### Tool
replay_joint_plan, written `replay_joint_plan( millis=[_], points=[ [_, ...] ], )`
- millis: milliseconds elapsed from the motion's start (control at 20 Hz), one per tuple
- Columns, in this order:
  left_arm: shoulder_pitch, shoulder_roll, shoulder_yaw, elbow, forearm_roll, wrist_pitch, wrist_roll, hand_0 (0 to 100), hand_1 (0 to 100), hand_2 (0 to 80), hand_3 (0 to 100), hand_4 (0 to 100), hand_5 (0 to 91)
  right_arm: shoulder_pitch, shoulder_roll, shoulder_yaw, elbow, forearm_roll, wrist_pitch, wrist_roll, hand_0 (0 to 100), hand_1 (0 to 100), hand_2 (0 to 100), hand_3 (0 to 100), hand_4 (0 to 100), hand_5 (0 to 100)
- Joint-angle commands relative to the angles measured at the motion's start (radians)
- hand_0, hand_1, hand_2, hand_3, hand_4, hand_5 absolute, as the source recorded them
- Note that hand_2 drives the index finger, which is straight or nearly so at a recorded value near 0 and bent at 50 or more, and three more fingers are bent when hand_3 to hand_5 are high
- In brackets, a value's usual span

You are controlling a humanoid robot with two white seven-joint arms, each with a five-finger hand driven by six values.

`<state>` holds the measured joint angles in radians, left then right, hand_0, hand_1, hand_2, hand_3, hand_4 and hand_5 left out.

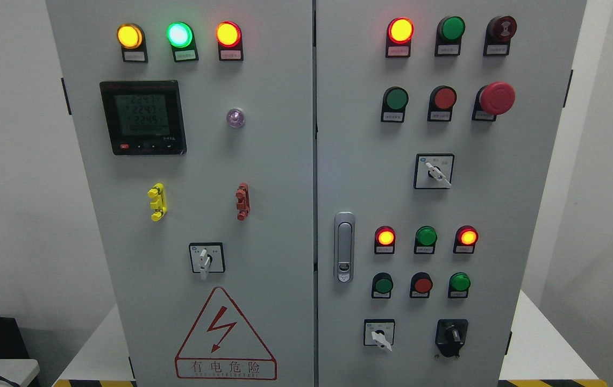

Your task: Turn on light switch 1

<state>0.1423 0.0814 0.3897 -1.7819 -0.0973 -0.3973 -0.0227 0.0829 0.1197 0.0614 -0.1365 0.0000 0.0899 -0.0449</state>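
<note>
A grey electrical cabinet (pixel 285 161) with two doors fills the head view. On the right door are rows of round push buttons: green (pixel 396 99) and red (pixel 444 98) near the top, and dark green (pixel 383 285), red (pixel 422 284) and bright green (pixel 460 282) lower down. Rotary selector switches sit at the upper right (pixel 434 171), the lower right (pixel 379 333), the left door (pixel 206 258), plus a black knob (pixel 451 337). I cannot tell which one is light switch 1. Neither hand shows in the picture.
Lit lamps run along the top: yellow (pixel 129 36), green (pixel 179 34), red (pixel 228 34) and red (pixel 400 30). A red mushroom stop button (pixel 496 98), a digital meter (pixel 142 117), a door handle (pixel 344 246) and a warning triangle (pixel 225 336) are on the doors.
</note>
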Motion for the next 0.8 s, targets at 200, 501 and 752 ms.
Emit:
replay_joint_plan(
  millis=[200,501,752],
  points=[
    [-0.125,-0.126,-0.281,-0.126,-0.173,0.147,0.110,15,0,41.6,65,78,68.1,0.000,0.000,0.000,0.000,-0.017,0.001,0.000,12,39,0,0,0,0],
    [-0.171,-0.154,-0.370,-0.126,-0.173,0.281,0.187,0,16,52.0,77,84,80.7,0.000,0.000,0.000,0.000,-0.018,0.001,0.000,12,39,0,0,0,0],
    [-0.184,-0.164,-0.407,-0.139,-0.219,0.353,0.242,0,30,53.3,80,84,82.7,0.000,0.000,0.000,0.000,-0.017,0.001,0.000,12,39,0,0,0,0]
  ],
)
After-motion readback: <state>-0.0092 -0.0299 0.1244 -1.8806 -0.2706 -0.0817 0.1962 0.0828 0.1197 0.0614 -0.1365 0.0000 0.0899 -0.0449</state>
